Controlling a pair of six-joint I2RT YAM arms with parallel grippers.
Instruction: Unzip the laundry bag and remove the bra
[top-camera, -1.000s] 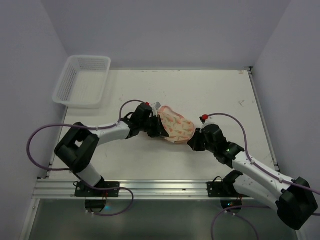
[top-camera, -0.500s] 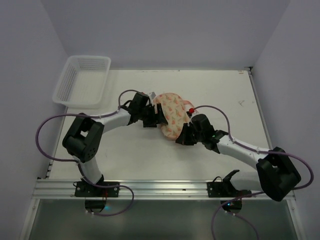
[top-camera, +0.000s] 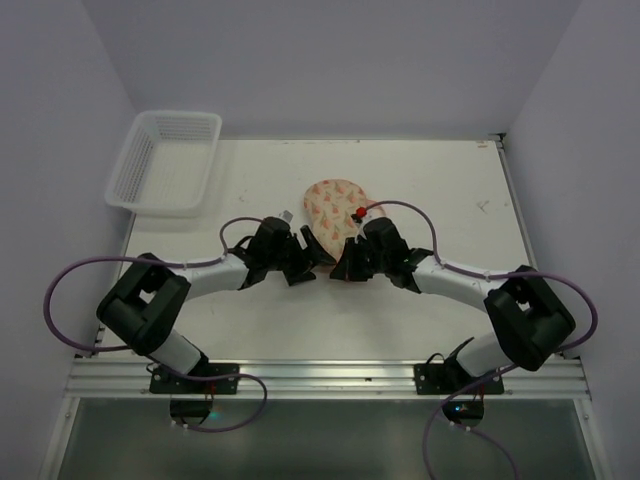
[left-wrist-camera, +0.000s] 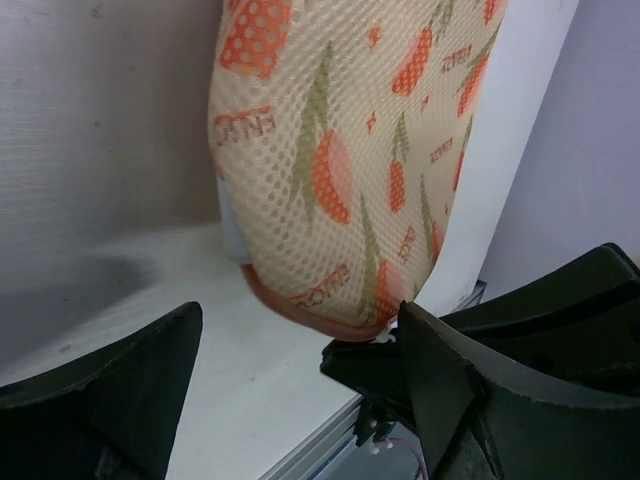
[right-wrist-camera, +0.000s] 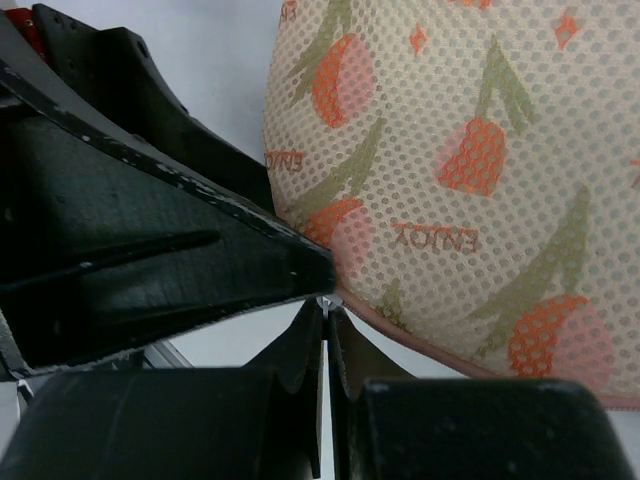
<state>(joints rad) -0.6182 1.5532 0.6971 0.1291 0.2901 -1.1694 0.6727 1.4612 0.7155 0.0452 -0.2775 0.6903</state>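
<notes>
Peach printed laundry bag (top-camera: 330, 205), contents hidden — right gripper (right-wrist-camera: 325, 310) pinches its trim, left gripper (left-wrist-camera: 300, 328) splayed.

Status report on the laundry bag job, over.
Left gripper open, facing the laundry bag. Right gripper shut, pinching its near edge. Bra not visible. Nothing blocking; basket sits far left.
</notes>
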